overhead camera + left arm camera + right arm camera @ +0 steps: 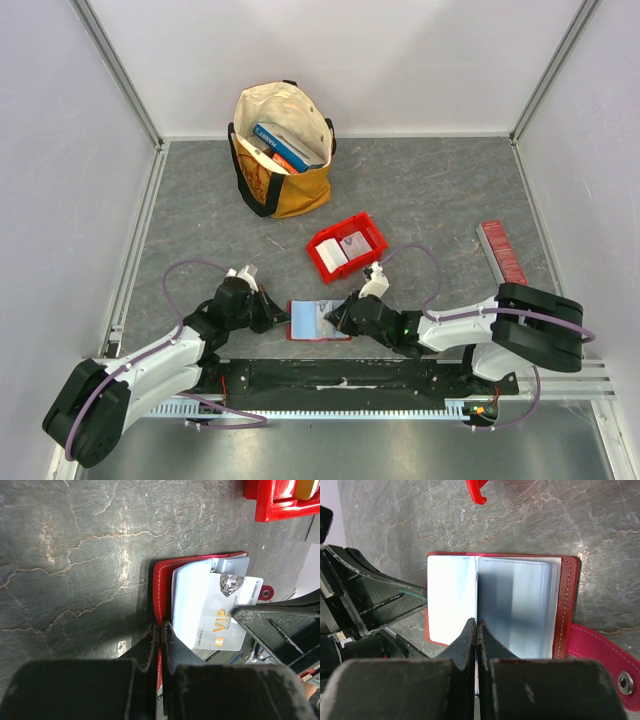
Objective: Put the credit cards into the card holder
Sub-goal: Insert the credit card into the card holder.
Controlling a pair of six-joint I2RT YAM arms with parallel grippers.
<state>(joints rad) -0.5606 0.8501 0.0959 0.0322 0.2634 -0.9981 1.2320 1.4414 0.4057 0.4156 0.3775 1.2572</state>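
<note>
Left tool (159, 630) is shut tight, its two dark fingers clamped on the near red edge of the holder (162, 587), low against the grey surface (430, 200). Well behind it, at the far wall, a tan bag (300, 195) stands open with books (280, 140) inside.

Between the two arms the holder lies spread open, its pale inner sleeves facing up. Its snap tab (605, 652) sticks out flat on the side away from the left tool. A pale card (225, 615) with "VIP" printed in gold is held tilted up over the open sleeves, at the right tool's tips. It hangs over the middle of the holder.

From the other side, the right tool (476, 630) comes in with its fingers pressed together and no gap showing between them. The tips sit over the middle of the open holder, right on the line where a white page meets a bluish one. From the left wrist view one tip touches the card's face. The tips pinch the card.

Just beyond the right tool sits a red bin (322, 264) with more cards (345, 247) lying in it, apart from the holder. Far right, a ridged red strip (503, 252) lies near the wall.
</note>
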